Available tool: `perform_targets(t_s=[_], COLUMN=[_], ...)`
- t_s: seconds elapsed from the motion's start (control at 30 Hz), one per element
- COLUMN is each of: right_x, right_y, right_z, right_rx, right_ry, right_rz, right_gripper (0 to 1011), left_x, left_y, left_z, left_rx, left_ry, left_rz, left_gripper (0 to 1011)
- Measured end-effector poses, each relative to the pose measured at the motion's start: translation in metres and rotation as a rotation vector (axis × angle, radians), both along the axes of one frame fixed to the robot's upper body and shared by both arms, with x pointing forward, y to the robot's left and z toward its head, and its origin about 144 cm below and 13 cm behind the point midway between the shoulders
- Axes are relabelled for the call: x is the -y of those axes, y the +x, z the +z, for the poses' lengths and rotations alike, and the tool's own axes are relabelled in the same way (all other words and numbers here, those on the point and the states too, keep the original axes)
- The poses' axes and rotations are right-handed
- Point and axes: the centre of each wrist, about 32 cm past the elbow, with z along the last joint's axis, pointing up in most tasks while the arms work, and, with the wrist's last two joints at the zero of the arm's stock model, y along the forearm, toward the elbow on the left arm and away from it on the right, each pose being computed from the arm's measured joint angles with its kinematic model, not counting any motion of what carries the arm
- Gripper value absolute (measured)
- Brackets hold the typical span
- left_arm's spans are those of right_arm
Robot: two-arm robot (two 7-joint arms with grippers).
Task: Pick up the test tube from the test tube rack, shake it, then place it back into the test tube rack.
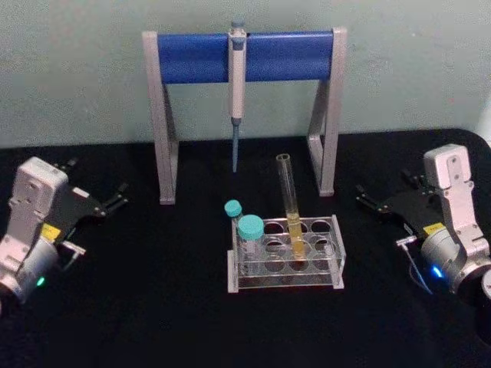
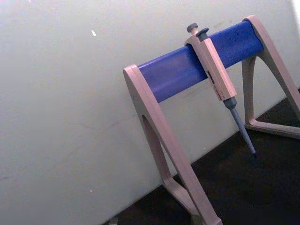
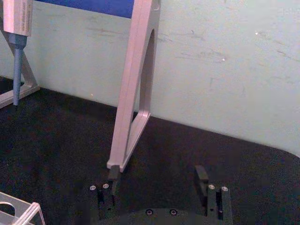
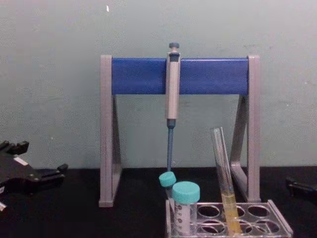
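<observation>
Two grippers flank the workspace, and we find neither in contact with any object. Our left gripper (image 1: 119,198) rests low over the black table (image 1: 153,307) at the left edge of the head view, well apart from the test tube rack (image 1: 285,253); its dark fingers show a wide gap between their tips and hold nothing. Our right gripper (image 1: 364,201) sits at the right side of the table, pointing inward toward the rack; in the right wrist view its two fingers (image 3: 201,176) stand clearly apart, with bare table between them, empty.

We see the test tube (image 1: 290,205) standing in the rack, in a hole of the middle column, leaning slightly so that its open mouth tilts toward the stand behind. Yellow liquid fills its lower part. The tube lies between the two grippers, nearer the right one, though still apart from it; the right gripper's fingertips point at roughly the tube's mid-height in the head view.

Two teal-capped tubes (image 1: 248,230) occupy the rack's left column, just beside the test tube. Behind the rack stands a grey-legged stand (image 1: 244,57) with a blue crossbar, from which a pipette (image 1: 237,84) hangs tip downward, its tip above the table behind the rack.
</observation>
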Motion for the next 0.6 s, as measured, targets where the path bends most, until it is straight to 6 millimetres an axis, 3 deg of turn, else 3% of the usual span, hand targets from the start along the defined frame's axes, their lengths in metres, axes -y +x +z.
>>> perform_targets(t_s=[0.6], right_x=[0.0], right_y=[0.0], right_z=[0.0], right_rx=[0.0], right_ry=[0.0], right_rz=[0.0], right_gripper=[1000], left_x=[0.0], left_y=[0.0], left_z=[0.0], left_rx=[0.0], left_ry=[0.0], left_rz=[0.0], left_gripper=[1001])
